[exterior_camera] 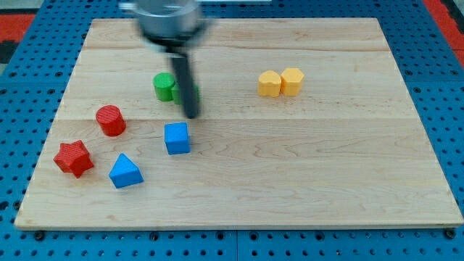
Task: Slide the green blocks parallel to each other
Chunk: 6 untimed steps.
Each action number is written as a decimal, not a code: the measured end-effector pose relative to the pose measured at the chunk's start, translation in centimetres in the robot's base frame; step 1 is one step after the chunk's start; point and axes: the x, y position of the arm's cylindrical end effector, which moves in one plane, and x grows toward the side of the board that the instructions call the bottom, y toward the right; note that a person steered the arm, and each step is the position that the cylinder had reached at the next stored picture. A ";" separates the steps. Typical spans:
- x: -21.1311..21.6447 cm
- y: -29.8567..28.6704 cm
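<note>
Two green blocks sit together left of the board's middle, toward the view's top. The left one is a green cylinder (164, 86). The second green block (183, 93) is touching its right side and is largely hidden by my rod, so its shape is unclear. My tip (191, 114) rests on the board just below and right of the green pair, above the blue cube (177, 138).
A red cylinder (111, 120) and a red star (73, 158) lie at the view's left. A blue triangular block (125, 172) sits below them. Two yellow blocks (280, 83) touch each other at the upper right. The wooden board (290, 181) lies on a blue pegboard.
</note>
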 end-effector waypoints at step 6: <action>-2.5 -9.3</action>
